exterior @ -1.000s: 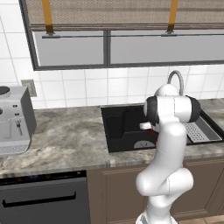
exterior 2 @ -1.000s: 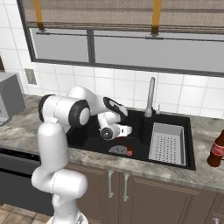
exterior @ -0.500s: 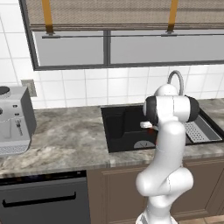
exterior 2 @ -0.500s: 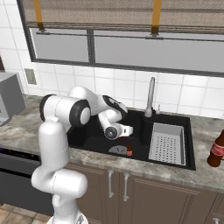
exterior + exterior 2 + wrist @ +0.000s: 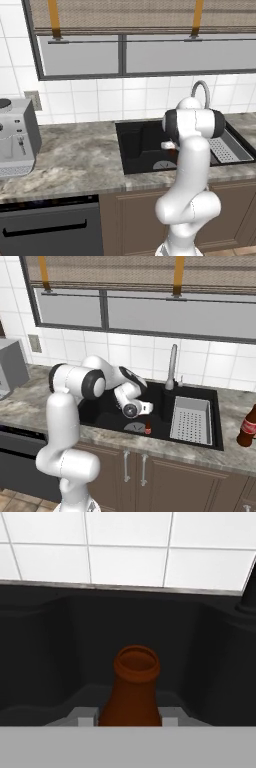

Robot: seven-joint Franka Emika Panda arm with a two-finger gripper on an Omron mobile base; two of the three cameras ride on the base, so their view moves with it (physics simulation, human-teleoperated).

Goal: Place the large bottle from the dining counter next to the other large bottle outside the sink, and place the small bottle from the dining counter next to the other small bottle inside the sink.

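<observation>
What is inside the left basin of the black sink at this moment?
The gripper, shut on a small brown bottle, is in the sink's left basin. A small red-labelled bottle stands near the front wall. The arm covers part of the floor.

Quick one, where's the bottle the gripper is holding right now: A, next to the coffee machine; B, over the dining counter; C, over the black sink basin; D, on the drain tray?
C: the gripper is shut on the small bottle, with the dark sink walls around it.
</observation>
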